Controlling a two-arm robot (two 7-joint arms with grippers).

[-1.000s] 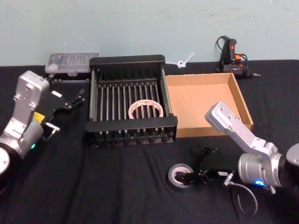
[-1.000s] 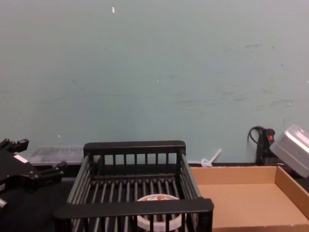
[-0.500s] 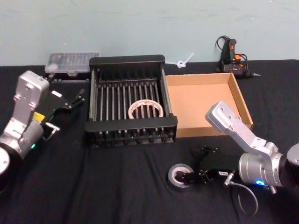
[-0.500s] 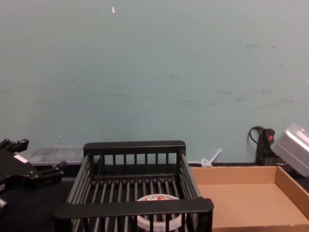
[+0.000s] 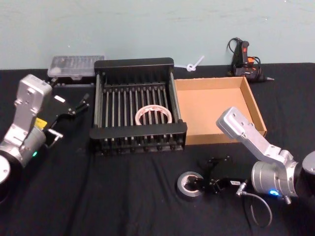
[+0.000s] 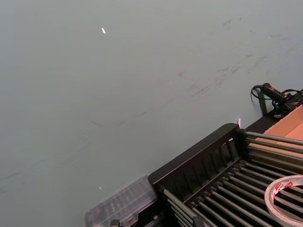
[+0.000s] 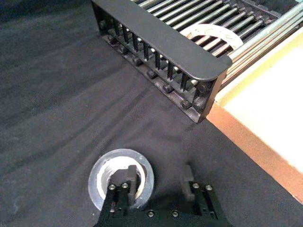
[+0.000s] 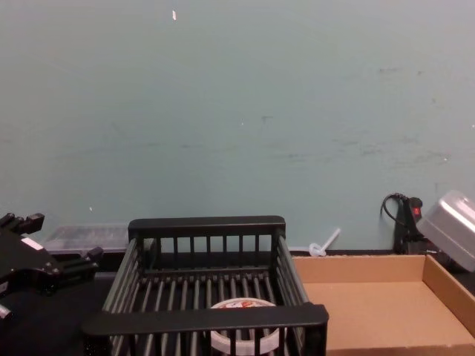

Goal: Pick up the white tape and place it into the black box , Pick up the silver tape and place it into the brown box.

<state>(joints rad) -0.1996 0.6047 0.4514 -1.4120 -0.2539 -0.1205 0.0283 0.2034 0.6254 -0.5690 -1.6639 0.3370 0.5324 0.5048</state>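
A: Half the job is looking finished. The flat white tape roll with red marks is lying on the slatted floor of the black plastic crate, toward the crate's 5 o'clock corner as the head camera sees it.

B: And the other half?

A: The small dark grey tape roll with the silvery centre is sitting on the black-clothed bench, at about 6 o'clock from the shallow tan cardboard box and just in front of it. That box is holding nothing yet.

B: Is anything gripping it?

A: The right pincer is standing low over it with its jaws spread: one finger is reaching into the roll's core, the other is waiting outside the rim. It is straddling the wall, not clamping it.

B: The left arm?

A: The left pincer is idling at 9 o'clock of the crate, jaws parted, carrying nothing.

B: So closing, lifting and dropping into the cardboard box are what seem to remain.
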